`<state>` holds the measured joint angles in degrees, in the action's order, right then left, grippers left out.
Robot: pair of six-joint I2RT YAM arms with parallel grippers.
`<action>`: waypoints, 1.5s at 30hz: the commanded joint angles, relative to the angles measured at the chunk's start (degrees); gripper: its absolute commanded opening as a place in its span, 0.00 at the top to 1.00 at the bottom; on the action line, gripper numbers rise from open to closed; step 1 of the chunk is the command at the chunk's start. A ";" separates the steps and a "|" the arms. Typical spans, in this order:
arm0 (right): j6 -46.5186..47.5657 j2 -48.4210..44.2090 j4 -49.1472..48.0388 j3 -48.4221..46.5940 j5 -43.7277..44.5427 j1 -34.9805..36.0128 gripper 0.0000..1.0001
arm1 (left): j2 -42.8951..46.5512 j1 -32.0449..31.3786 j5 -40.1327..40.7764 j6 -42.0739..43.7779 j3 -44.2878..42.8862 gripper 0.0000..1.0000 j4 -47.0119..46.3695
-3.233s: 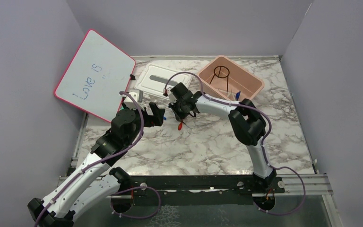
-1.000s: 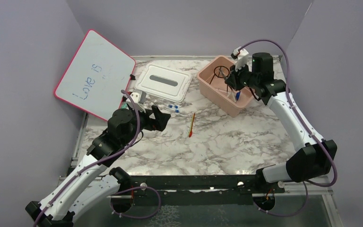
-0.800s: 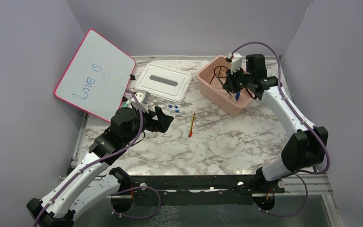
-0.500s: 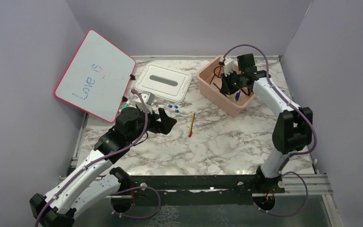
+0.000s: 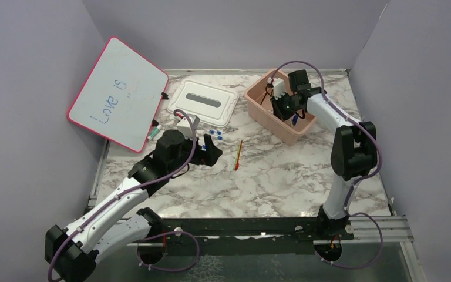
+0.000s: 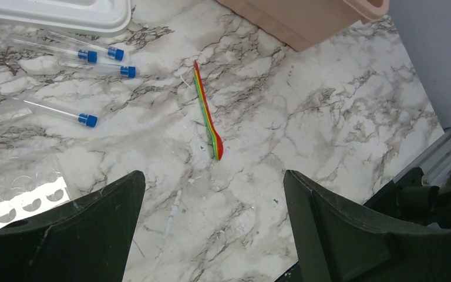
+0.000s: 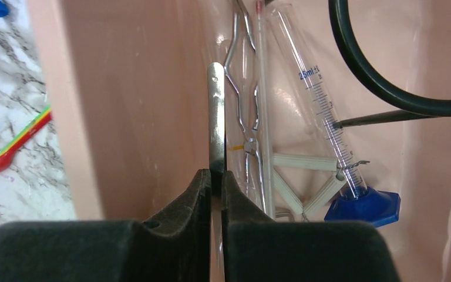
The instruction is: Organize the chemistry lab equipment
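My right gripper (image 5: 281, 108) (image 7: 216, 175) is down inside the pink bin (image 5: 297, 133) (image 7: 135, 88), shut on a thin flat metal strip (image 7: 215, 111) that stands against the bin's left wall. On the bin floor lie a graduated glass cylinder (image 7: 317, 100) with a blue base, a wire clip (image 7: 243, 94), a white triangle (image 7: 302, 176) and the black ring stand (image 7: 381, 91). My left gripper (image 5: 210, 149) (image 6: 212, 182) hangs open over the marble, just short of the orange-red stick (image 5: 238, 155) (image 6: 207, 111). Several clear tubes with blue caps (image 5: 214, 133) (image 6: 103, 54) lie to its left.
A white lid (image 5: 202, 101) (image 6: 64, 14) lies behind the tubes. The pink-framed whiteboard (image 5: 117, 94) leans at the back left. A clear strip with round holes (image 6: 23, 202) lies by my left finger. Purple walls close in three sides.
My right gripper has moved to the right and into the bin with the metal strip in it. My left arm has reached to the right, nearer the stick, with its jaws still wide.
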<state>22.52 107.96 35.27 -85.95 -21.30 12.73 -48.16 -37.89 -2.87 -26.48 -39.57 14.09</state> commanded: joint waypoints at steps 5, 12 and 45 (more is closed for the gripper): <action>-2.17 1.27 -2.56 0.68 2.36 -0.43 0.83 | -7.91 -0.14 1.30 -2.91 -3.51 0.11 -2.61; -5.50 -1.89 1.37 -1.96 0.95 -0.40 0.71 | -17.12 -0.15 -0.18 -5.07 -6.41 0.13 -4.90; -50.39 -6.24 -11.31 14.37 27.60 29.25 0.64 | -15.26 -0.25 9.51 -6.92 -0.27 0.31 -12.65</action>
<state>-21.26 98.48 25.69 -72.01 -0.23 40.12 -66.46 -37.89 1.87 -34.52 -40.91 4.01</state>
